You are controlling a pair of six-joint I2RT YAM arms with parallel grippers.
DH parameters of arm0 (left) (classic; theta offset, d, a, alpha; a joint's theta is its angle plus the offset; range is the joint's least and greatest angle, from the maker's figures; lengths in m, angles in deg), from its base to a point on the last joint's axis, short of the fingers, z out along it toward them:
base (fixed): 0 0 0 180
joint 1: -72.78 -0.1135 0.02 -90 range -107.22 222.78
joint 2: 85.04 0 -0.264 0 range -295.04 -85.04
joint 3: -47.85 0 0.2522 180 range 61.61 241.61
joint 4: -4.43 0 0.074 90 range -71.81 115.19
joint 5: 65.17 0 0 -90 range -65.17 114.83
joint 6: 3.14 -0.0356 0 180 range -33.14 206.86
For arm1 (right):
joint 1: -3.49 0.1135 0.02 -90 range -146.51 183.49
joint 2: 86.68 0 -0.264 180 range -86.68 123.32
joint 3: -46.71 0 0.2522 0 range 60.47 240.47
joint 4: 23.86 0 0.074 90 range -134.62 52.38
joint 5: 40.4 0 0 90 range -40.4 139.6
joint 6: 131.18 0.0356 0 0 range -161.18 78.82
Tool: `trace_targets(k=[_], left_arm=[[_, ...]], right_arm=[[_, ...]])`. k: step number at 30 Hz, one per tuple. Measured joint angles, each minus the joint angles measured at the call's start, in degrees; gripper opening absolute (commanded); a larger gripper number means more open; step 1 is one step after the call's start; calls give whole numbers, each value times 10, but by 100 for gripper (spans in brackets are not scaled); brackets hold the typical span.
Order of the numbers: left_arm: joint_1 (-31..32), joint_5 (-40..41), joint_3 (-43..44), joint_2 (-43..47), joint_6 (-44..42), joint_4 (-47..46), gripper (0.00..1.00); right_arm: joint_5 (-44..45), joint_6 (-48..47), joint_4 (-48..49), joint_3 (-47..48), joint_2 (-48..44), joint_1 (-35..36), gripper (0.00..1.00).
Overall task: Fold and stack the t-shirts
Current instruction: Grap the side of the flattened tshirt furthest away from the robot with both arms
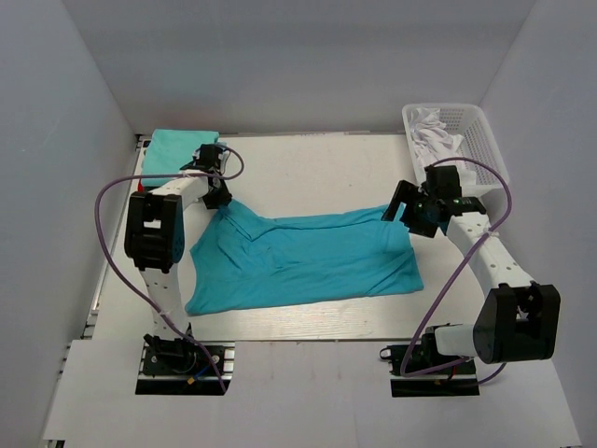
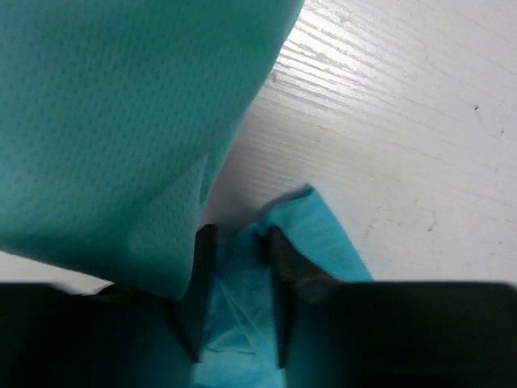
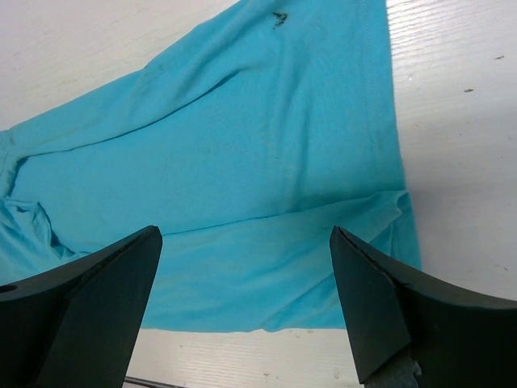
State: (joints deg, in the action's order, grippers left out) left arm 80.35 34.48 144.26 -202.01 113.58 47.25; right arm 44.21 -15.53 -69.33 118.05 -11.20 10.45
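A bright turquoise t-shirt (image 1: pixel 308 261) lies spread and rumpled across the middle of the table. My left gripper (image 1: pixel 220 198) is closing on its far left corner; in the left wrist view (image 2: pixel 237 242) the cloth is bunched between the fingers. A folded mint-teal t-shirt (image 1: pixel 177 149) lies at the far left, and fills the upper left of the left wrist view (image 2: pixel 113 121). My right gripper (image 1: pixel 403 207) is open, just above the turquoise shirt's far right corner; in the right wrist view (image 3: pixel 246 267) the shirt (image 3: pixel 242 153) lies below the spread jaws.
A white basket (image 1: pixel 485 140) holding white cloth (image 1: pixel 434 135) stands at the far right, close to the right arm. Purple cables loop beside both arms. Grey walls close in the table on three sides.
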Motion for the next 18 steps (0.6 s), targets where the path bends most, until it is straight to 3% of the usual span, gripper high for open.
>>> trace_targets(k=[2,5,9,12,18], left_arm=[[0,-2,0,0,-1,-2,22],[0,-3,0,0,2,-3,10],[0,-1,2,0,1,6,9],[0,4,15,0,1,25,0],[0,6,74,0,-2,70,0]], right_arm=[[6,-3,-3,0,0,-2,90],[10,-5,-8,0,0,-3,90],[12,-5,-12,0,0,-3,90],[12,-5,-12,0,0,-3,90],[31,-7,-11,0,2,-5,90]])
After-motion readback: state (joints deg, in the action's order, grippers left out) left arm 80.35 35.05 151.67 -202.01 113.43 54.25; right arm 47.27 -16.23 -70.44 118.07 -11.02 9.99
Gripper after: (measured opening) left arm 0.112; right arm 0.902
